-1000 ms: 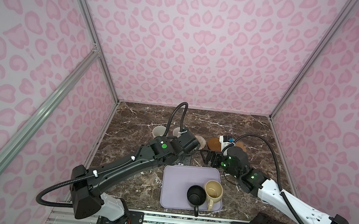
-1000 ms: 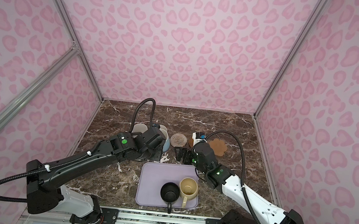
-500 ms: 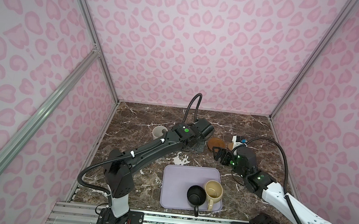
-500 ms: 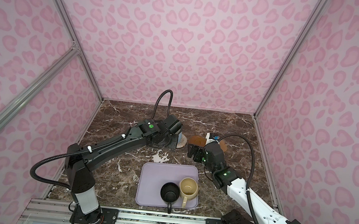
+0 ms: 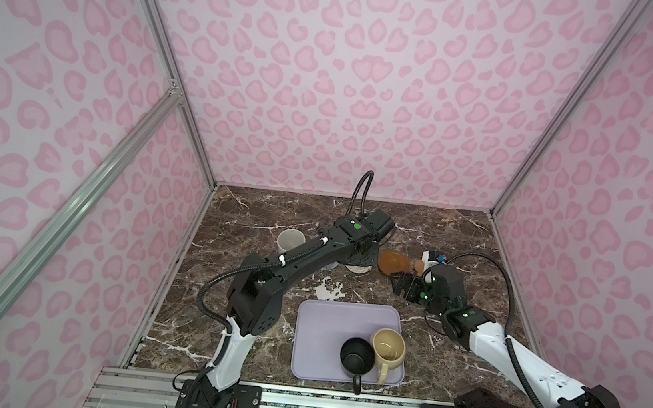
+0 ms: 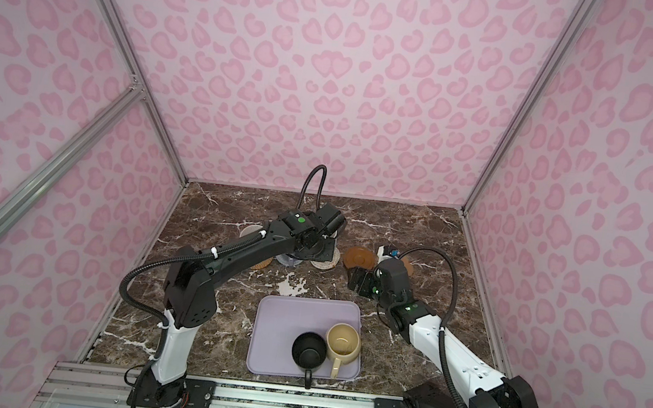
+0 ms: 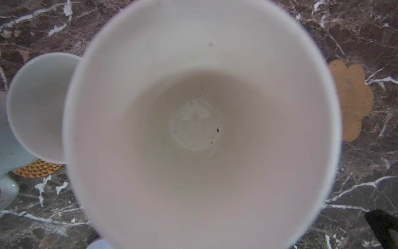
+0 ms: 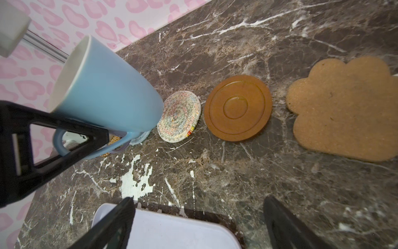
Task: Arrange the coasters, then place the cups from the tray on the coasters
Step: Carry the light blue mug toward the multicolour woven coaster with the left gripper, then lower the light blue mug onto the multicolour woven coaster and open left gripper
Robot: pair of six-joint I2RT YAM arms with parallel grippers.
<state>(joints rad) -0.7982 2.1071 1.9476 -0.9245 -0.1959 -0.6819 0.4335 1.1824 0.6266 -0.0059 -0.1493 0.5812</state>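
Left hand [image 5: 358, 257] pinches the blue mug [image 8: 107, 90], white mug [image 7: 36, 107] close beside it. Right hand [image 8: 198, 200] spread; ahead lie cream mat [image 8: 178, 116], brown dish [image 8: 238, 107], paw mat [image 8: 344, 107].

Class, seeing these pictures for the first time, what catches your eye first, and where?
The pink spotted walls all around the dark marble table hit first. Next, the light blue mug gripped by the left gripper at the back, beside the cream woven coaster. Near the front, a black mug and a beige mug stand on the lavender tray.
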